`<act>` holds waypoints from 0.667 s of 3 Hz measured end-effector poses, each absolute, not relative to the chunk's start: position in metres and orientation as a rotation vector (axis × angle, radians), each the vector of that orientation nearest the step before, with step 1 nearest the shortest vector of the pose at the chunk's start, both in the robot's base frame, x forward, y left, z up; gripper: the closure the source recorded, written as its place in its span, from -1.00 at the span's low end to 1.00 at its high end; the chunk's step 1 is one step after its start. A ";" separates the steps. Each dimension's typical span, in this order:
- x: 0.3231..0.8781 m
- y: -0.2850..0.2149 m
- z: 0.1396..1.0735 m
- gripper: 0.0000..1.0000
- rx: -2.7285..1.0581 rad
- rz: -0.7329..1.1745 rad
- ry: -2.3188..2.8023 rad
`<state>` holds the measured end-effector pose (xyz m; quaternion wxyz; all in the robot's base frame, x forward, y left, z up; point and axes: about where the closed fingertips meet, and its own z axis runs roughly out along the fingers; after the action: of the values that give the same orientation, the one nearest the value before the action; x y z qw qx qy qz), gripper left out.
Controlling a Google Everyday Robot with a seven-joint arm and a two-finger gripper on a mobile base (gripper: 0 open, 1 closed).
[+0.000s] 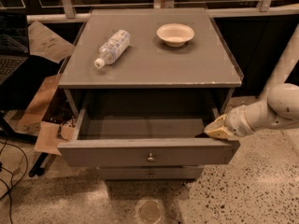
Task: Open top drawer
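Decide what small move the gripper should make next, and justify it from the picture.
Probably keep pulling the top drawer a little further out: the drawer is still coming out, its box exposed, and the gripper sits at one front corner.

Arm in from the right edge, gripper at mid-right.
The white arm (280, 106) bends at a rounded joint near the right edge and extends leftward, slightly downward; its tan-tipped gripper (216, 129) sits right of centre, pointing left.

Grey cabinet top (154, 66): plastic bottle (112, 48) on side, pale bowl (175, 34); gripper (216, 129) below right.
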<state>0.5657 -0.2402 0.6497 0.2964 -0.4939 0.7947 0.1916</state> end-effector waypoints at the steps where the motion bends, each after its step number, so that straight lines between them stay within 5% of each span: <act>1: 0.555 -0.241 0.650 1.00 -1.304 0.546 2.113; 2: 0.555 -0.240 0.651 0.67 -1.304 0.547 2.113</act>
<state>0.5550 -0.2400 0.6509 0.2951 -0.4899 0.7941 0.2057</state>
